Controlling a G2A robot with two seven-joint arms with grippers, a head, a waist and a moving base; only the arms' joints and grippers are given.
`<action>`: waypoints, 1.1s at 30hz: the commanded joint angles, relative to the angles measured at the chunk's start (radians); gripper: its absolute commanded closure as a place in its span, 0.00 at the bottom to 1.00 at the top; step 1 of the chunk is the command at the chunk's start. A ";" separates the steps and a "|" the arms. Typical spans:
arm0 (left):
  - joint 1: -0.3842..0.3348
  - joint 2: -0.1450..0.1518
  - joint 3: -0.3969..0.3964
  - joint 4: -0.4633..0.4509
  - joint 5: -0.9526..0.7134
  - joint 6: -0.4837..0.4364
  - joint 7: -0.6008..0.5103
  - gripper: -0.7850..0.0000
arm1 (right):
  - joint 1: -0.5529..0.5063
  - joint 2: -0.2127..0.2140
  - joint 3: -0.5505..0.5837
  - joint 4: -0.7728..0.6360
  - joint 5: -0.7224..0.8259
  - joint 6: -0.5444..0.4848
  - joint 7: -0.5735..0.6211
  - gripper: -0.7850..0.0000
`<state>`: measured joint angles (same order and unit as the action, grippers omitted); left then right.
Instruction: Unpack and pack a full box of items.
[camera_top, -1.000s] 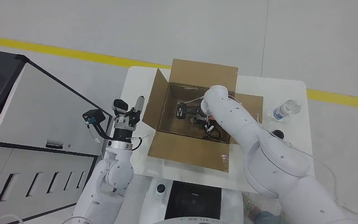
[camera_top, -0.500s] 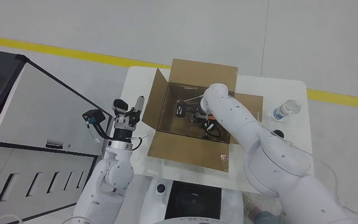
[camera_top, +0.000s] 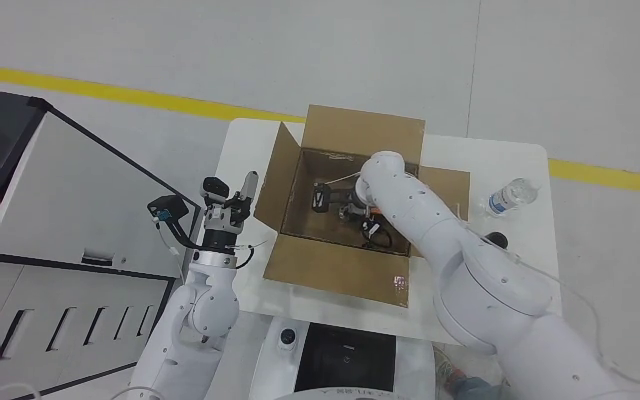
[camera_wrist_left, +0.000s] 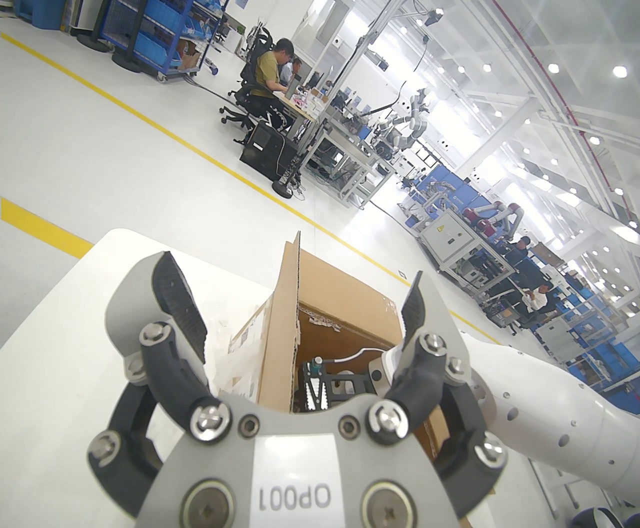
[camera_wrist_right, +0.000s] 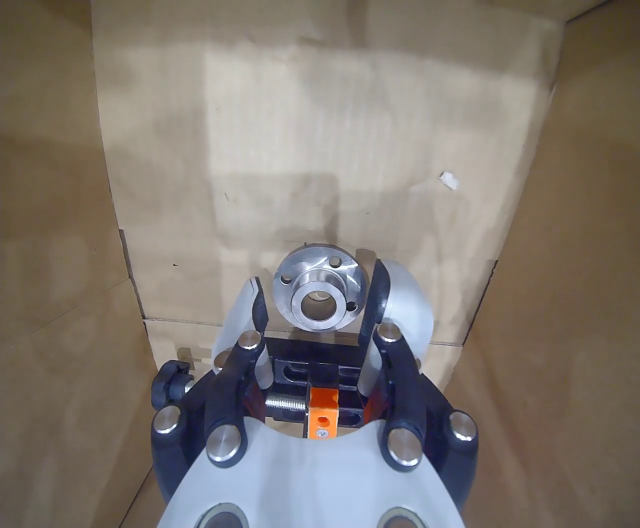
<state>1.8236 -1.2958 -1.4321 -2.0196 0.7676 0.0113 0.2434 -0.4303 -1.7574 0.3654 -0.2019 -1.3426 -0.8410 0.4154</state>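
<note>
Right gripper (camera_wrist_right: 314, 306) opens over metal flange (camera_wrist_right: 320, 280) inside box (camera_wrist_right: 320, 125). Left gripper (camera_wrist_left: 294, 300), outside box, is wide open. Narrow rim contact risks slippage.

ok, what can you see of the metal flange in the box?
The metal flange is a bright silver disc with a raised central hub, an open bore and three small holes showing. Looks like clean machined metal. It sits hub-first to the wrist camera inside the cardboard box, framed by the right gripper; it isn't clamped.
</note>
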 joint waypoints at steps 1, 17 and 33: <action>0.000 0.000 0.000 0.000 0.000 0.000 0.000 0.00 | 0.000 -0.001 0.001 0.001 0.000 0.001 0.000 0.52; 0.000 0.000 0.000 0.000 0.000 0.000 0.000 0.00 | -0.011 -0.007 0.005 0.003 -0.005 0.009 0.002 0.63; 0.000 0.000 0.000 0.000 0.000 0.000 0.000 0.00 | -0.007 -0.014 0.009 0.001 -0.014 0.033 0.006 1.00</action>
<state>1.8236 -1.2958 -1.4321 -2.0196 0.7676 0.0113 0.2434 -0.4391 -1.7712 0.3738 -0.2014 -1.3576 -0.8069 0.4215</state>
